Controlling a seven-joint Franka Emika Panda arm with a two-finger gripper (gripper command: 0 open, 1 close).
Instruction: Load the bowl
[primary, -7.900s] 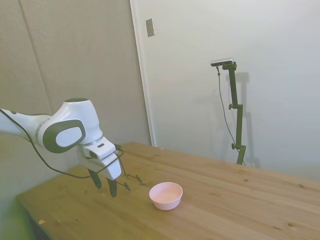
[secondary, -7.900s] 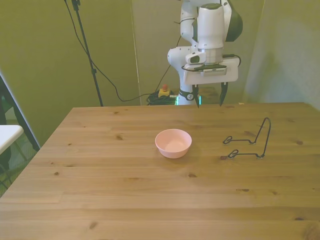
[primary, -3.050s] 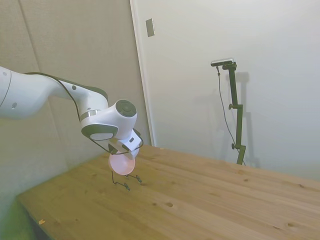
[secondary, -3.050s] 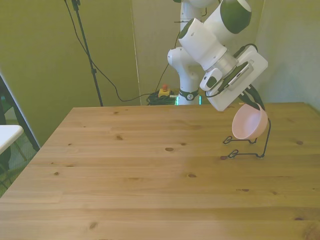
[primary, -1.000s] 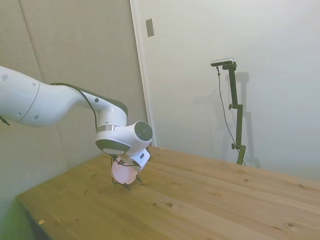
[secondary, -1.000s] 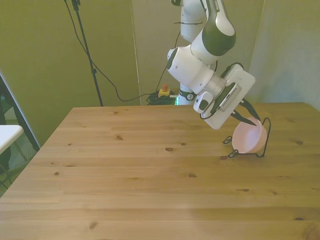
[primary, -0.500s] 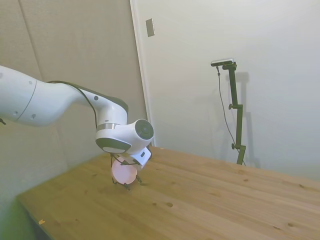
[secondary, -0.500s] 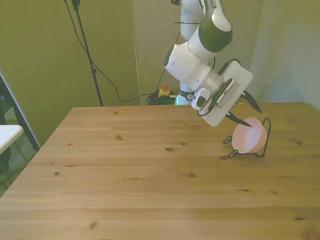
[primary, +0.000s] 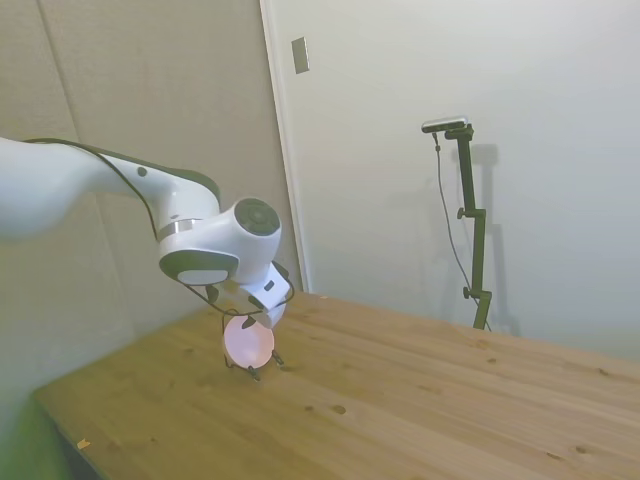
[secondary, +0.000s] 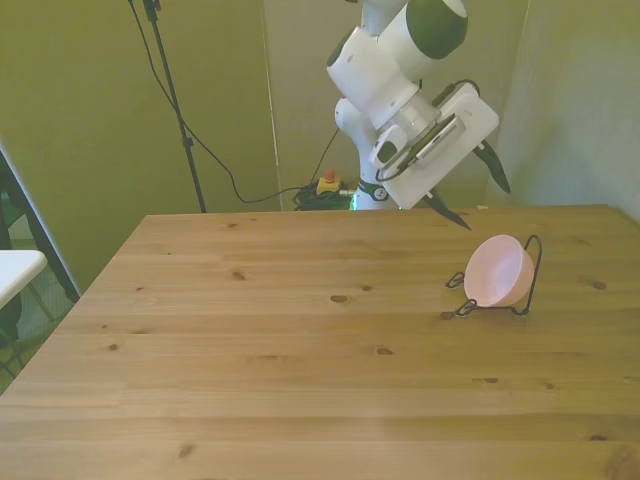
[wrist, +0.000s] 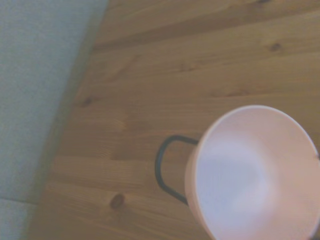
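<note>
Fingers (secondary: 478, 190): two dark tapered prongs, spread wide and holding nothing, raised clear above the bench and apart from the bowl; seen plainly in the front view, mostly hidden under the wrist in the side view.

Arm (secondary: 385, 60): white with dark joint caps, reaching down from the upper middle of the front view; in the side view it enters from the left and hangs over the rack.

Bench (secondary: 250, 350): pale knotted wooden planks, otherwise bare in the front view's left and middle.

Bowl (secondary: 497, 272): small, round, pale pink, smooth-sided. Sits at the front view's right, tipped on its side and propped in the rack, its back against the upright loop. In the side view (primary: 248, 343) its opening faces the camera, directly below the wrist. The wrist view (wrist: 255, 175) shows the inside as plain and empty.

Rack (secondary: 532, 270): thin dark wire, an upright loop with low feet resting on the bench; one curved wire (wrist: 162, 167) shows beside the bowl's rim in the wrist view.

Handling, as judged: bowl looks light, rigid and rather slick, not brittle. Best hold is a pinch across the rim wall, one finger inside and one outside. Propped as it is, a light nudge could roll it off the wire.

Task status, as judged: bowl appears loaded.
</note>
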